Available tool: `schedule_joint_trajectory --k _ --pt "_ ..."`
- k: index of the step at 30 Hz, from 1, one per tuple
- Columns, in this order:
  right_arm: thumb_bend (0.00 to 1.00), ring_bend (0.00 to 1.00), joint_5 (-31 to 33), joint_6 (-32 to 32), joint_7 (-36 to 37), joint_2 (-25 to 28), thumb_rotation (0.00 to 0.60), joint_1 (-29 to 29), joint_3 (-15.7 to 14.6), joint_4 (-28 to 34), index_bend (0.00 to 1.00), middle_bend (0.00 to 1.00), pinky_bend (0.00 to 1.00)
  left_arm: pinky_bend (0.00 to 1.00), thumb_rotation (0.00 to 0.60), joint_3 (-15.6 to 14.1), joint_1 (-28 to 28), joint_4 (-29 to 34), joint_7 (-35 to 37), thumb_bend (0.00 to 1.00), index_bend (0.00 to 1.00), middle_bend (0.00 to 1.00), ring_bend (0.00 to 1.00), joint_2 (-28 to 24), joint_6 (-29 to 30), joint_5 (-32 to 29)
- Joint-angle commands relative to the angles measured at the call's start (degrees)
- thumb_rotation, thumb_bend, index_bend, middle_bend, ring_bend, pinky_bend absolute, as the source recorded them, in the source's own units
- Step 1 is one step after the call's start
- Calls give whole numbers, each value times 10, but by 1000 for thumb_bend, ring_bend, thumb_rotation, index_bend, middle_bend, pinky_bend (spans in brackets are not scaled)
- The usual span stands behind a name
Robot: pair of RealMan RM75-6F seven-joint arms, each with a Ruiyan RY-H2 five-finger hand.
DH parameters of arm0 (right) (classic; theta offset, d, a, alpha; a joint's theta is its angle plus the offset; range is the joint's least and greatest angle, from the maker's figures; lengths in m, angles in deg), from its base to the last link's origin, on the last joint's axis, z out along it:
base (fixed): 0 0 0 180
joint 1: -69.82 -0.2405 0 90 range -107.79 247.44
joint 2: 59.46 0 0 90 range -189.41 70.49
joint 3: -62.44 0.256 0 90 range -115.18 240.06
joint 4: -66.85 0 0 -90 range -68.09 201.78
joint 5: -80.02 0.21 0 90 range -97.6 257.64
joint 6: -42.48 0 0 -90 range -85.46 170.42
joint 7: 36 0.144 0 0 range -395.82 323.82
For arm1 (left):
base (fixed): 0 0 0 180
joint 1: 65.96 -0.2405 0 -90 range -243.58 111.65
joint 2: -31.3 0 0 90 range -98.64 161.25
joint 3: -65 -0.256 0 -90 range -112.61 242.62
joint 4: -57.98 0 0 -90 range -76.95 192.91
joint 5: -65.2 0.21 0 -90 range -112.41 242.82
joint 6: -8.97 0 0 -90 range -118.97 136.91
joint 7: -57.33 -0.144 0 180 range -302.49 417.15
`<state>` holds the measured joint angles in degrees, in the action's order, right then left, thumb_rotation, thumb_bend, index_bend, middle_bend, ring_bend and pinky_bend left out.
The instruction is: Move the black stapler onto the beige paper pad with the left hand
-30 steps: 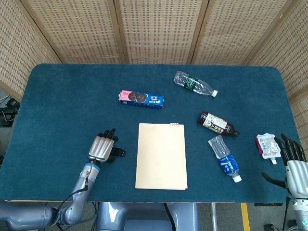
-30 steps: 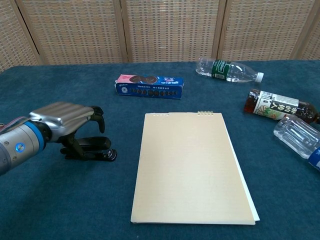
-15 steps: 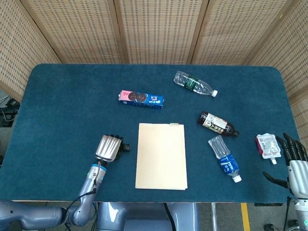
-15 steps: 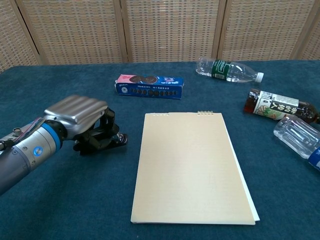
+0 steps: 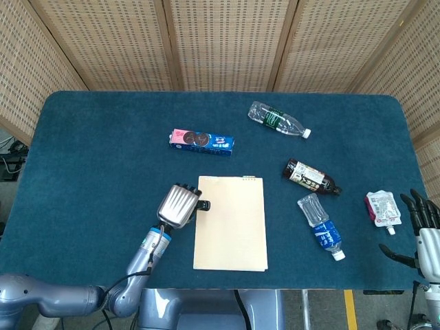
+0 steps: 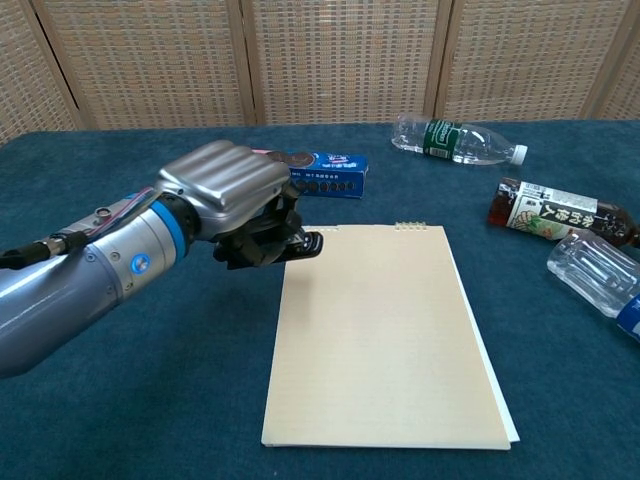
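My left hand (image 5: pixel 178 205) (image 6: pixel 232 190) grips the black stapler (image 6: pixel 290 245) (image 5: pixel 202 205) and holds it in the air above the left edge of the beige paper pad (image 5: pixel 231 223) (image 6: pixel 385 335). The stapler's tip pokes out to the right of the fingers, over the pad's upper left corner. The pad lies flat at the table's front middle. My right hand (image 5: pixel 422 227) hovers above the front right corner of the table with fingers spread and nothing in it; the chest view does not show it.
A blue cookie pack (image 5: pixel 201 141) (image 6: pixel 325 172) lies behind the pad. A clear water bottle (image 5: pixel 278 120) (image 6: pixel 455 141), a dark drink bottle (image 5: pixel 310 176) (image 6: pixel 555 211) and a blue-labelled bottle (image 5: pixel 320 225) lie to the right. A small pouch (image 5: pixel 381 208) sits near my right hand.
My left hand has closed around the stapler, lifted it off the table and carried it right, from left of the pad to above the pad's left edge. The right hand stayed put.
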<state>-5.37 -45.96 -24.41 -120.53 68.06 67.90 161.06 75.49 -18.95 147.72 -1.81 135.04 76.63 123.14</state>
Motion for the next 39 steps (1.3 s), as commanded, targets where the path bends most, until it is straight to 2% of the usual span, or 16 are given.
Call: schedule_joint_trajectory --k 1,5,10,13,20,23,27,29,33,39 --pt "93 0 2 2 8 1 600 0 1 -2 91 0 0 579 600 8 17 2 -20 596 783 515 505 15 -6 -3" --pt "93 0 5 3 19 4 600 0 2 -4 91 0 0 579 600 15 35 -2 -39 591 780 515 505 35 -10 -9" --pt "93 0 14 4 46 9 600 3 7 -11 91 0 0 562 600 15 70 -31 -80 584 758 502 505 92 -21 -27" --pt "92 0 15 4 57 11 600 3 8 -15 91 0 0 544 600 14 78 -50 -92 577 725 468 491 116 -18 -33" --pt "93 0 12 4 64 11 600 3 8 -17 91 0 0 415 600 4 87 -78 -98 548 596 341 379 141 -22 -37" --pt "93 0 10 4 63 11 600 3 8 -17 91 0 0 323 600 1 88 -84 -98 490 507 247 296 145 -22 -36" --pt "92 0 8 3 59 9 600 3 7 -17 91 0 0 85 600 -4 87 -90 -98 408 283 21 62 147 -11 -24" --pt "92 0 6 3 56 9 600 3 6 -15 91 0 0 18 600 -4 85 -88 -91 384 190 0 7 145 -4 -13" --pt "92 0 4 2 50 8 600 3 6 -13 91 0 0 0 600 -2 82 -82 -74 347 59 0 0 141 3 3" --pt "93 0 1 -2 45 7 600 4 5 -13 91 0 0 0 600 -7 70 -54 -51 346 35 0 0 121 20 33"
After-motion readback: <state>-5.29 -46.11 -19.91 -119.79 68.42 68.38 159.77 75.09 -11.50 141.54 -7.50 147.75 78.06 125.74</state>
